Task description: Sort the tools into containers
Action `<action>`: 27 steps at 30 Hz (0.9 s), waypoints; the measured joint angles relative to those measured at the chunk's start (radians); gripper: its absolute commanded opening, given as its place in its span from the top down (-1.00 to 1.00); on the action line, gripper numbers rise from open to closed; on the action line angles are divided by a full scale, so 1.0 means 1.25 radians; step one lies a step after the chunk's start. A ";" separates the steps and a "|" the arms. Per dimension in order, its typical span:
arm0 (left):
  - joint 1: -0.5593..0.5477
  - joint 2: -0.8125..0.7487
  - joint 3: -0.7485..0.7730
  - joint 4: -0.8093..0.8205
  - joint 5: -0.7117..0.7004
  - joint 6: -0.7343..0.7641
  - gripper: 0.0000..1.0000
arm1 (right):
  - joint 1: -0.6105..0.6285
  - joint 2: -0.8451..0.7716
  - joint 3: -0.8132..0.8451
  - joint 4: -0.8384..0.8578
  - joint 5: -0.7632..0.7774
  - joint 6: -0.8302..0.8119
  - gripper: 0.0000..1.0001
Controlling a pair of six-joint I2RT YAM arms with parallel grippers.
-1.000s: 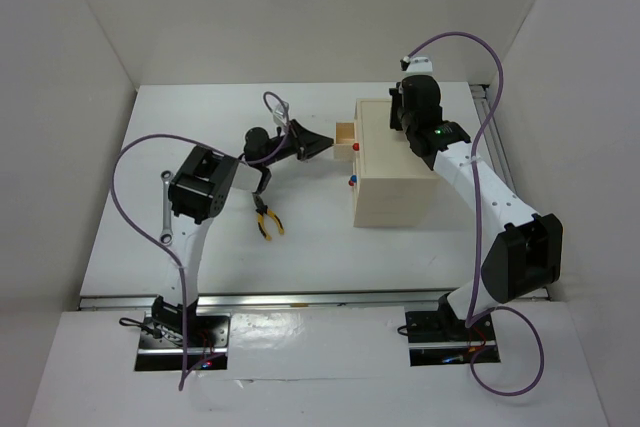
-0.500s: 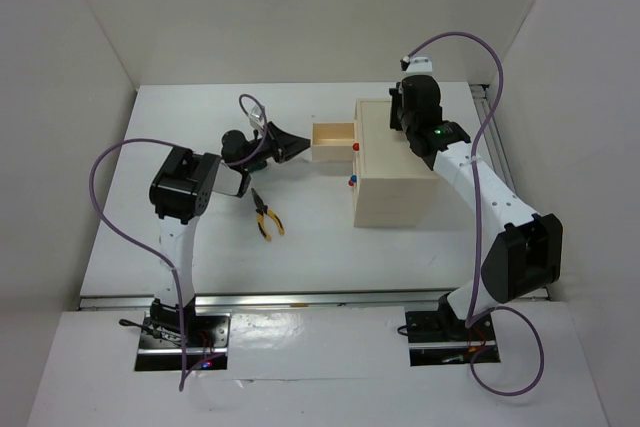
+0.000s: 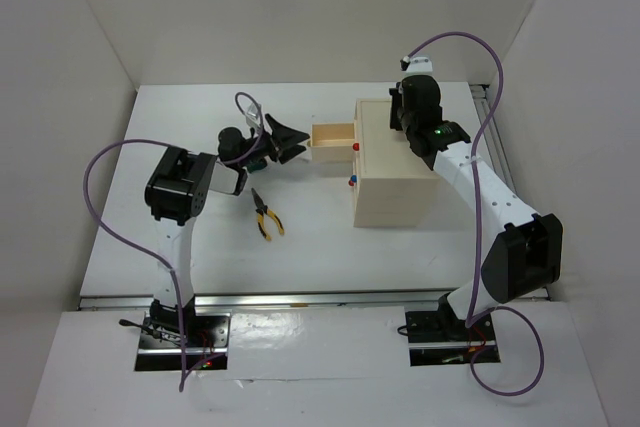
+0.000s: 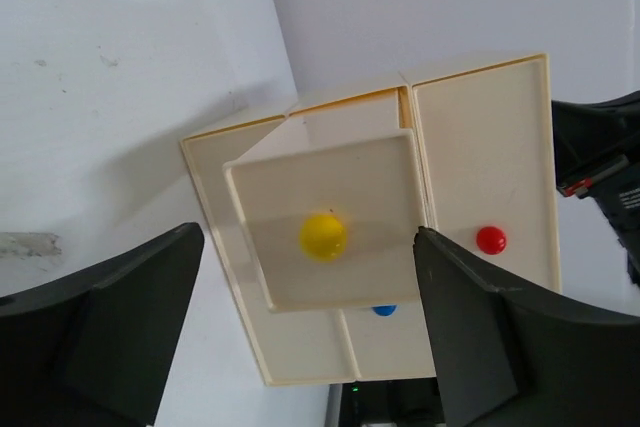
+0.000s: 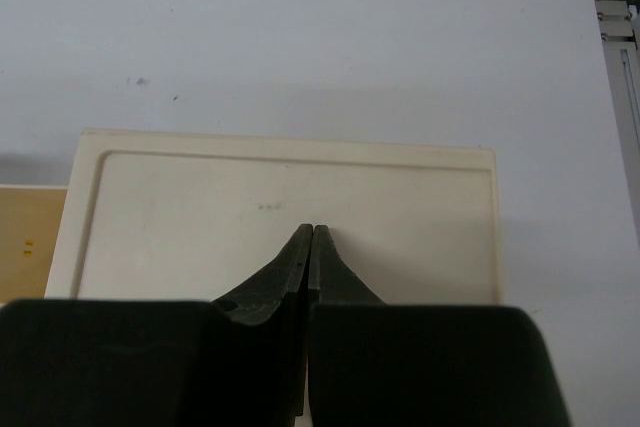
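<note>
Left pincer (image 3: 297, 143): fingers wide apart, facing yellow knob (image 4: 323, 235), nothing gripped.
Drawer (image 3: 332, 136): sticking out of box (image 3: 395, 182), toward left pincer.
Right pincer (image 5: 308, 234): together, tips over box top.
Pliers (image 3: 266, 218): flat on tabletop (image 3: 330, 252), beside left arm.

White links and black joints form the left arm (image 3: 182, 247) and right arm (image 3: 478, 192), both with purple cables (image 3: 460, 34).
</note>
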 measured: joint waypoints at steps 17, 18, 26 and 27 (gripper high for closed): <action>0.039 -0.328 0.173 -0.825 -0.420 0.604 -1.00 | 0.000 0.000 0.000 0.000 -0.003 -0.002 1.00; 0.034 -0.330 0.192 -0.869 -0.453 0.656 -1.00 | 0.000 0.000 0.000 0.000 -0.004 -0.003 1.00; 0.013 -0.156 0.418 -1.291 -0.603 0.800 -1.00 | 0.000 0.010 0.011 0.001 -0.041 -0.006 1.00; 0.014 -0.146 0.424 -1.349 -0.621 0.776 -1.00 | 0.000 0.013 0.013 0.003 -0.045 -0.006 1.00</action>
